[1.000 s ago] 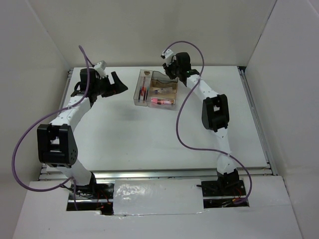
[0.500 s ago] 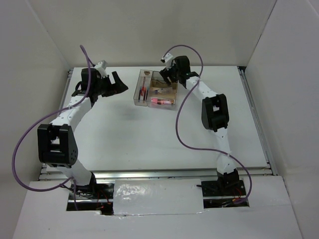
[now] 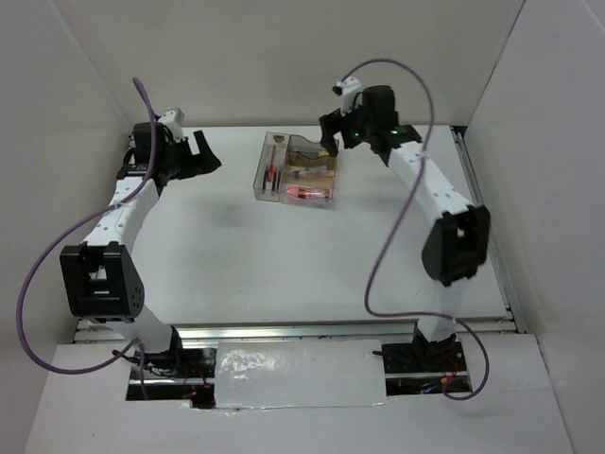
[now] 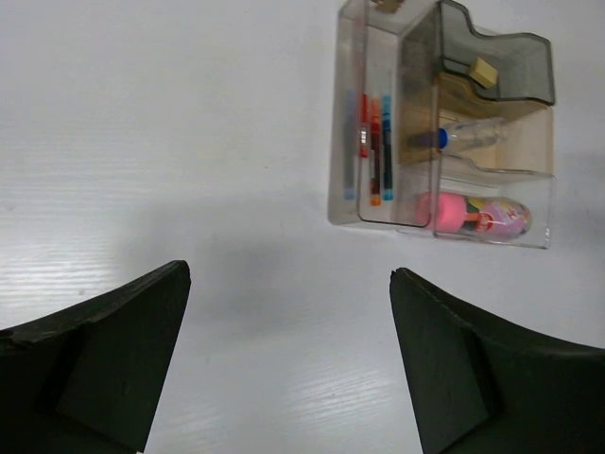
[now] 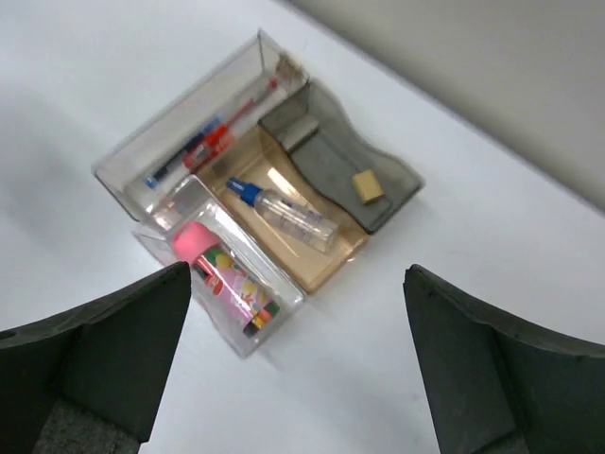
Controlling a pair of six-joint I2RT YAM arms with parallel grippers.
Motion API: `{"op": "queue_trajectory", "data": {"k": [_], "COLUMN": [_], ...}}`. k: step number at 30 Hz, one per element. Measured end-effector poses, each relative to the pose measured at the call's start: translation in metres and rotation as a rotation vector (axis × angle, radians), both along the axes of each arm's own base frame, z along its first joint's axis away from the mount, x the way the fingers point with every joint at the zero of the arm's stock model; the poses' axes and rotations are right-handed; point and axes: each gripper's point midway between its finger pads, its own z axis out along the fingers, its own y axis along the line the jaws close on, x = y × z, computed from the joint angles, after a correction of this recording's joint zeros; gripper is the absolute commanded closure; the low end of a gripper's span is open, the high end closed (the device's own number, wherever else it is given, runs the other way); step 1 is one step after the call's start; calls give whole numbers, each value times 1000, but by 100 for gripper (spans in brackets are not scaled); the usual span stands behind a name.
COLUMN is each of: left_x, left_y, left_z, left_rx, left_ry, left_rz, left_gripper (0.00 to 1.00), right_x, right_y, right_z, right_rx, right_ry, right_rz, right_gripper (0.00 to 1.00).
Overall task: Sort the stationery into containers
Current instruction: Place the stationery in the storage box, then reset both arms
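Since the earlier frame the right arm has swung its elbow out to the right and pulled its right gripper back from over the tray; it now hangs just beyond the tray's far right corner. The left arm has also drawn a little to the left. On the right wrist view the right gripper has its jaws spread wide with nothing between them. The left gripper is well apart from the tray on the white table, and its jaws also stand wide and empty.

All the stationery lies inside the tray. The pens lie lengthwise in the long narrow compartment. The beige block sits in the dark far compartment. The blue-capped bottle lies in the tan middle one. The pink tube lies in the clear near one.
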Motion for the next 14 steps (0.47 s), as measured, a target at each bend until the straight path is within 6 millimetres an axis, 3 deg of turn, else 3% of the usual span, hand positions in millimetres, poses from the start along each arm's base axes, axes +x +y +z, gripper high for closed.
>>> {"op": "queue_trajectory", "data": {"k": [3, 4, 6, 8, 10, 14], "left_x": [-4, -8, -17, -30, -45, -67], "left_y": [27, 36, 52, 64, 75, 87], "left_z": [3, 2, -1, -4, -8, -11], "left_rx": [46, 67, 108, 149, 201, 280], "left_ry": [19, 28, 44, 54, 62, 67], "left_rz": [54, 71, 97, 122, 144, 170], "left_gripper": [1, 1, 1, 1, 1, 0], "right_x": [-36, -48, -64, -78, -95, -135], "right_y": [-40, -64, -113, -155, -185, -210], "right_z": [83, 106, 119, 103, 66, -21], "right_rx": [65, 84, 93, 82, 63, 30], "right_ry": [-136, -178, -210, -188, -114, 88], "right_rz": [-61, -105, -209, -312, -385, -454], "right_gripper": [0, 0, 0, 0, 0, 0]}}
